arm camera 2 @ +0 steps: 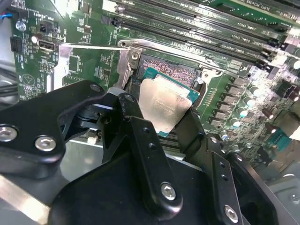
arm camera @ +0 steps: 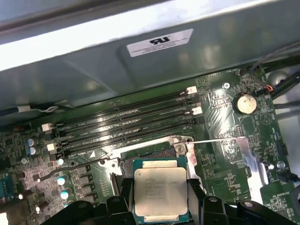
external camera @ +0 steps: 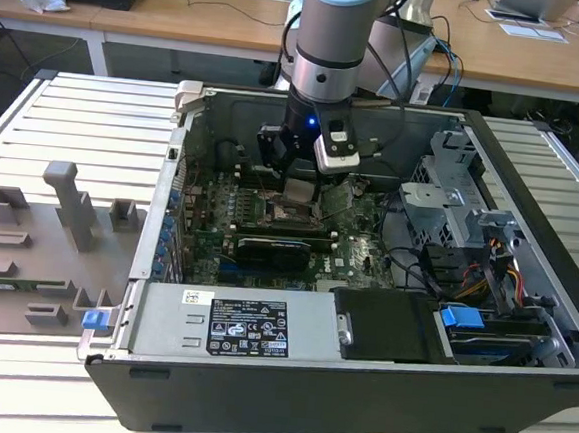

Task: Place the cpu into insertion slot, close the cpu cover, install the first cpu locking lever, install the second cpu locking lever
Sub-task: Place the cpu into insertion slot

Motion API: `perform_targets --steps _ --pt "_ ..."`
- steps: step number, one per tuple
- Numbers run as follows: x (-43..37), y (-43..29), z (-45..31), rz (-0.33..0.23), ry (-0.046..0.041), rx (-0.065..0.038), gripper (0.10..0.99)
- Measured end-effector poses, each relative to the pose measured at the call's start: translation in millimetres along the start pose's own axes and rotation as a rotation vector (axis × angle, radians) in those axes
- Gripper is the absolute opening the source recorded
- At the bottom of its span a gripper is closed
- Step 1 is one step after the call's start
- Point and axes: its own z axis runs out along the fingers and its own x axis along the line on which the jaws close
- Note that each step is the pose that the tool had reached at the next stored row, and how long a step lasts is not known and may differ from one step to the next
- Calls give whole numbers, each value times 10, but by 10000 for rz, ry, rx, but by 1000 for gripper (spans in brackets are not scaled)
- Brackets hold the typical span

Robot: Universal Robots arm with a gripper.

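My gripper (arm camera: 160,188) is shut on the cpu (arm camera: 161,192), a flat square chip with a silvery top, one black finger on each of two opposite edges. The chip hangs tilted just above the insertion slot (arm camera 2: 171,70), whose beige contact field still shows past its far edge. The cpu cover (arm camera: 247,159), a thin metal frame, is swung open and lies to one side of the socket (arm camera: 149,152); its frame (arm camera 2: 121,63) also shows in the second wrist view. A thin wire lever (arm camera: 70,167) lies released beside the socket. In the exterior view the gripper (external camera: 300,187) reaches down into the computer case.
Long black memory slots (arm camera: 126,119) run beside the socket. The case wall (external camera: 189,148) rises on the exterior view's left. A drive cage (external camera: 451,204) and cables stand on its right. The power supply (external camera: 246,328) is in front. A grey fixture tray (external camera: 41,247) lies outside the case.
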Motion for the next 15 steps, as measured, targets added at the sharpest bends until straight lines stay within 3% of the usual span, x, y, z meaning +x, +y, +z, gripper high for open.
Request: perform_targets --steps 6,15 --pt "0 0 3 748 -24 4 545" --pt "0 0 9 2363 -75 9 545"
